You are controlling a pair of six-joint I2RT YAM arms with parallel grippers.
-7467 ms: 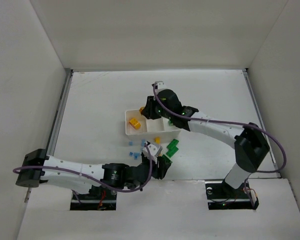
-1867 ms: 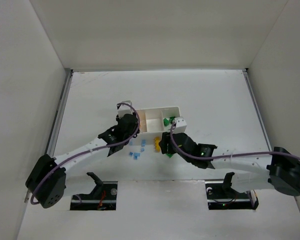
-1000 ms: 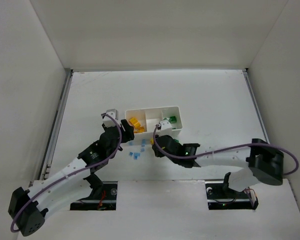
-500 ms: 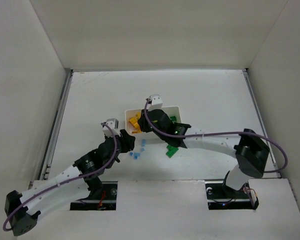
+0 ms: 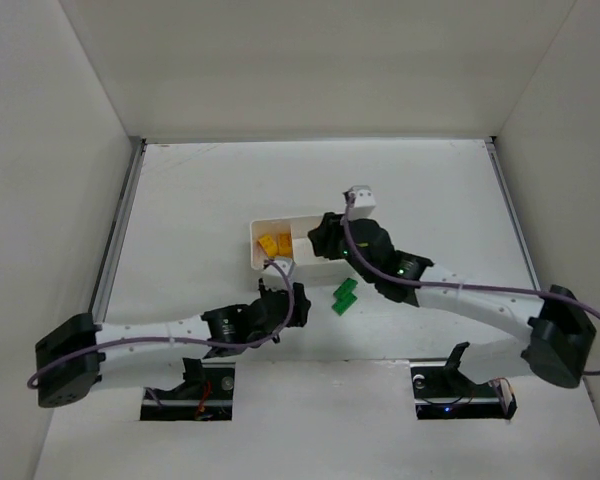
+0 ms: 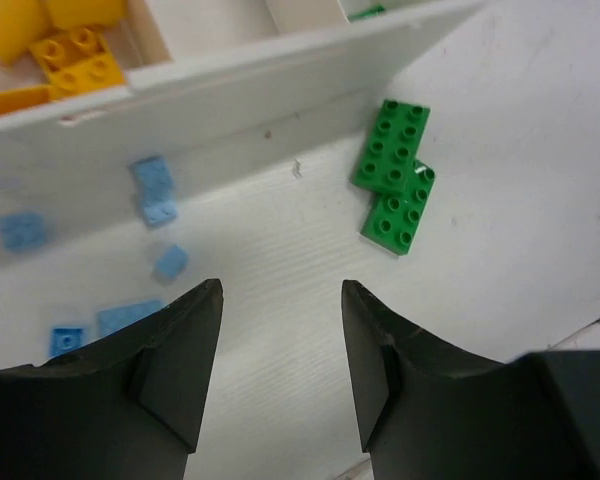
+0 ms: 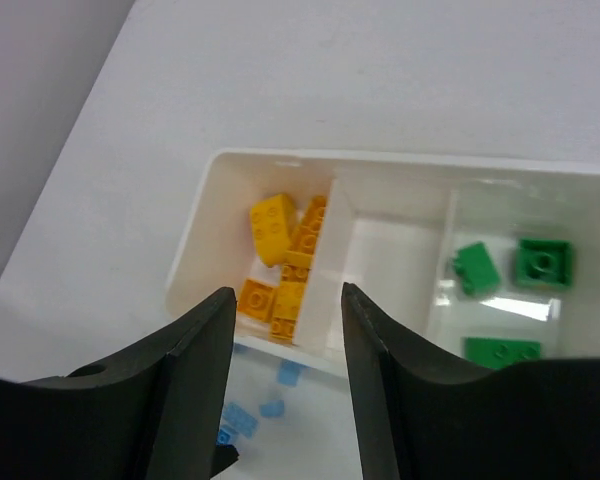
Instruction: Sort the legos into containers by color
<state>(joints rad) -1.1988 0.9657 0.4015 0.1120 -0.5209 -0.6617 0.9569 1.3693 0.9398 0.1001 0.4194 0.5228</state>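
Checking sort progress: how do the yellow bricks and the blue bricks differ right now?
Yellow bricks are piled inside the end compartment of the tray; blue bricks lie scattered on the table just outside the tray's wall. Yellow bricks look chunky; blue bricks look smaller and flatter. Both kinds are studded.

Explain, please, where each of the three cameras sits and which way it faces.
Top external: above and behind the arms, looking down on the table and tray; both arms and their bases show.
Left wrist: low beside the tray's wall, facing two green bricks and light blue bricks on the table; left gripper open.
Right wrist: above the tray, looking into it; right gripper open.
Shared: both wrist views show the yellow bricks in the tray's end compartment.
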